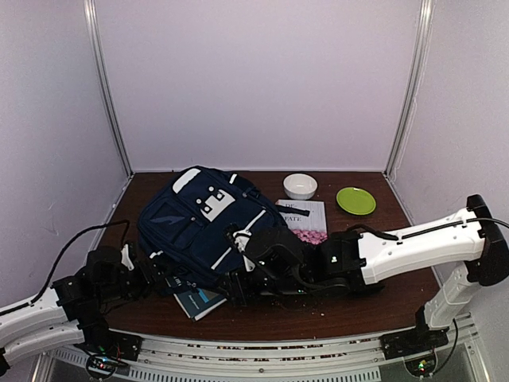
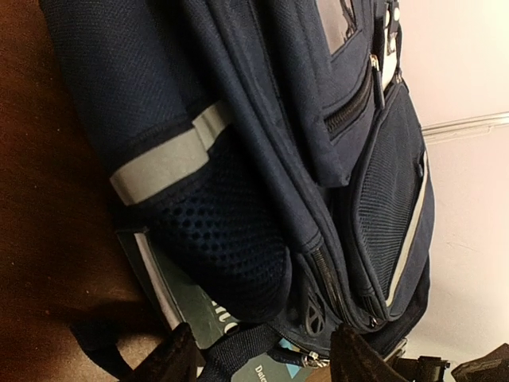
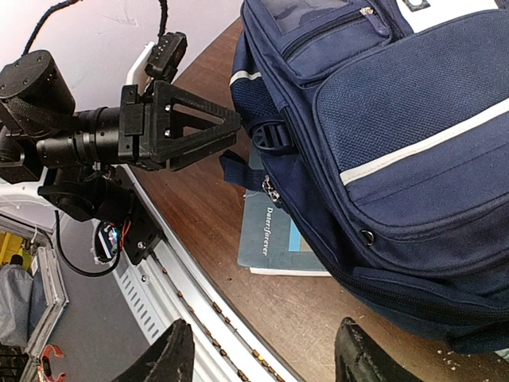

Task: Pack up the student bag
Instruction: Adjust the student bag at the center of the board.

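The student bag (image 1: 203,227), a large navy backpack with grey stripes, lies flat on the brown table (image 1: 374,306). A teal book (image 1: 199,301) sticks out from under its near edge. My left gripper (image 1: 161,276) is open at the bag's near left corner. In the left wrist view its jaws (image 2: 262,362) stand wide around a dark strap (image 2: 238,350) and the book (image 2: 187,306), gripping nothing, with the bag (image 2: 262,119) just ahead. My right gripper (image 1: 242,286) is open at the bag's near right side. In the right wrist view the gripper (image 3: 262,358) hangs over bare table beside the bag (image 3: 398,143) and book (image 3: 274,239).
To the right of the bag lie a second book with a white and pink cover (image 1: 306,219), a white bowl (image 1: 300,185) and a green plate (image 1: 355,200). The table's metal front rail (image 3: 183,278) runs close under my right gripper. White walls close in the back and sides.
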`<state>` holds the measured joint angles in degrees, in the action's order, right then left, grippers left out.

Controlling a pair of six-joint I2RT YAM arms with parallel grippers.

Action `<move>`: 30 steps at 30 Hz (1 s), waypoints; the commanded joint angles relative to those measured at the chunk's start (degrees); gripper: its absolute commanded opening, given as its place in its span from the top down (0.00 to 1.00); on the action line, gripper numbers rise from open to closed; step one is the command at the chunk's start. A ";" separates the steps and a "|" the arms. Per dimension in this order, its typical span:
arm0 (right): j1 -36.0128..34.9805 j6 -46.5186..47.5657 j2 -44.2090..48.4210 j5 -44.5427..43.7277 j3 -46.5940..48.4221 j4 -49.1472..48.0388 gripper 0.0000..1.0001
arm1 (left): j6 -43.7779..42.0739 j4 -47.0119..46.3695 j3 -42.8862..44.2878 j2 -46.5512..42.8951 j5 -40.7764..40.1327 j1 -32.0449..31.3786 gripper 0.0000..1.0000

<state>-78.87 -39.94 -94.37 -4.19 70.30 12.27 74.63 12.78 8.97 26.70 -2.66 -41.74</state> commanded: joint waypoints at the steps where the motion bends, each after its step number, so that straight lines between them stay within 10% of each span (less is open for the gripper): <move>1: -0.60 -3.09 0.57 1.79 -1.11 -4.77 0.40 | 1.06 -4.77 -0.59 1.99 -3.73 -0.12 0.02; 9: -1.09 -4.16 -0.75 1.91 -0.43 -4.68 0.42 | -0.67 -16.56 2.29 20.03 -2.24 1.41 0.04; 20: -2.18 -2.83 0.76 -0.52 0.68 -3.28 0.45 | -2.24 -10.69 6.72 10.76 -4.64 1.66 0.90; 30: -2.30 -3.32 0.43 1.14 2.64 -7.32 0.46 | -4.91 -5.91 16.06 7.03 -5.19 1.75 1.00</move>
<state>-80.77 -43.07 -94.59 -3.03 71.20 8.23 70.81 10.87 21.82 34.02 -6.81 -40.32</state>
